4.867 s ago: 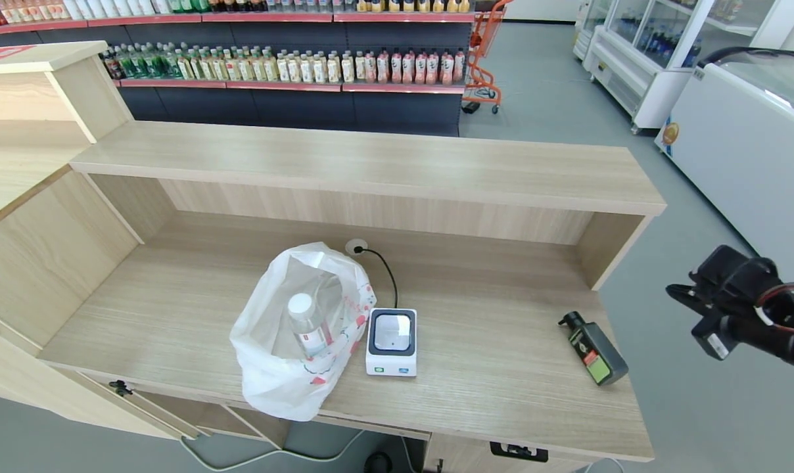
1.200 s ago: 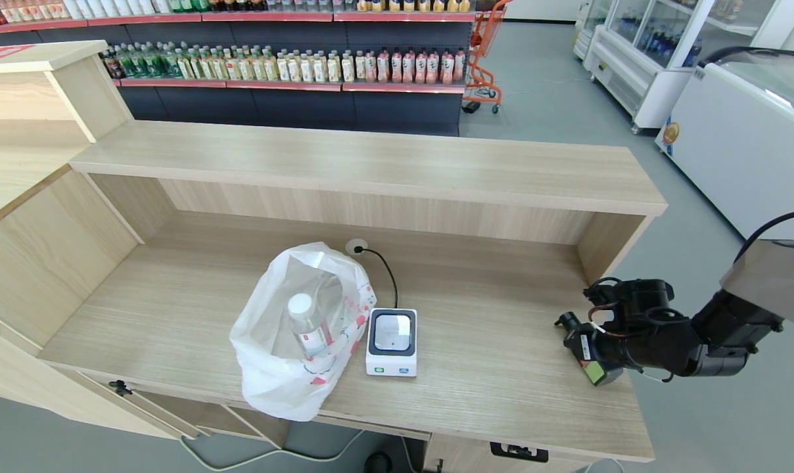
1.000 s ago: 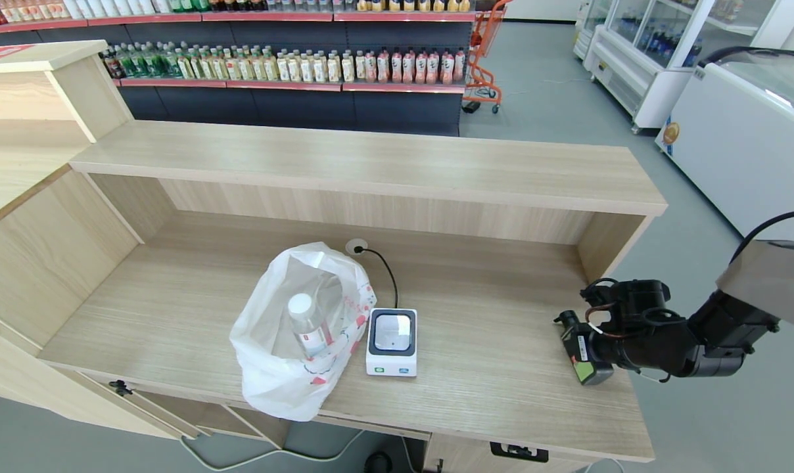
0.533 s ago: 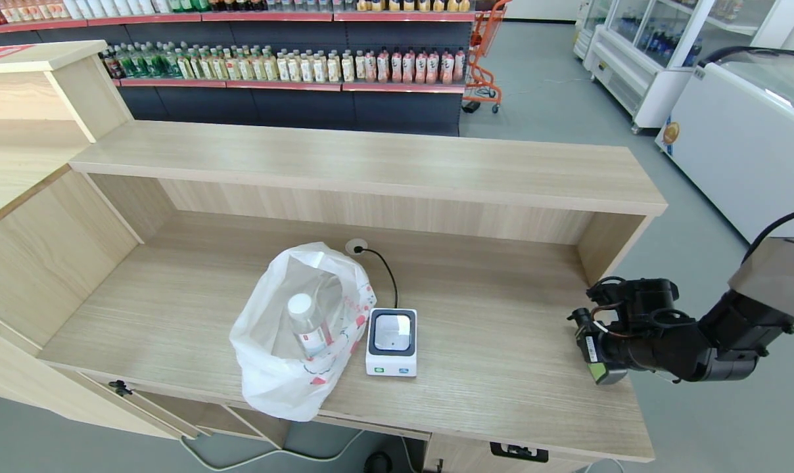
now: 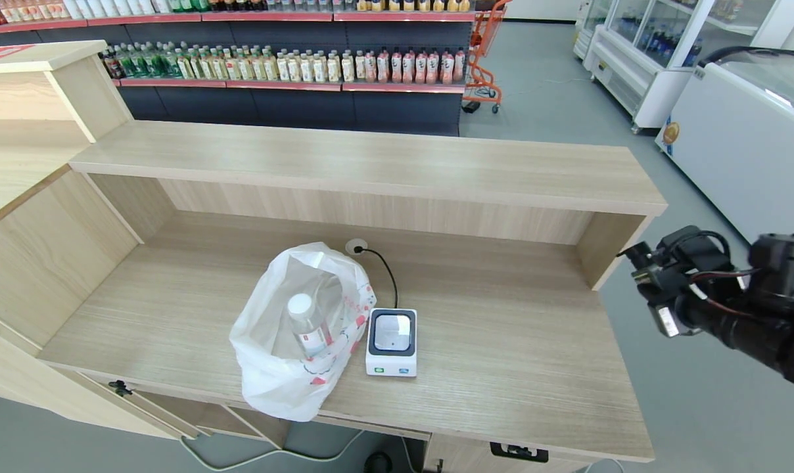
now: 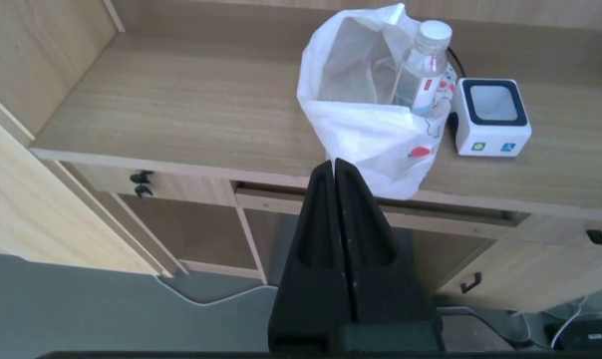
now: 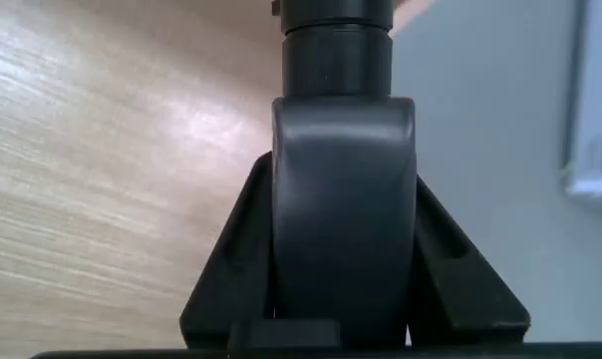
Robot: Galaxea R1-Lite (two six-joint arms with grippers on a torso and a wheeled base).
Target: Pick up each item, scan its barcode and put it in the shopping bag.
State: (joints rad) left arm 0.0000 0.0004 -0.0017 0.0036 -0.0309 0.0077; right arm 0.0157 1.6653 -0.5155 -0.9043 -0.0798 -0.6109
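a shop checkout, light wood counter (image 5: 502, 368). i had the dark bottle (image 7: 343, 199) clamped in the right gripper (image 5: 656, 292), held in the air just past the counter's right end. the scanner (image 5: 392, 341) sat mid-counter, with the bag (image 5: 272, 368) just beside it on its left and a water bottle (image 5: 305, 325) upright inside. the left gripper (image 6: 334, 229) was pressed closed on nothing, high in front of the counter.

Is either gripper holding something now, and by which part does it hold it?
The right gripper holds the dark bottle by its body, below the neck, a finger on each side. The left gripper is shut and holds nothing.
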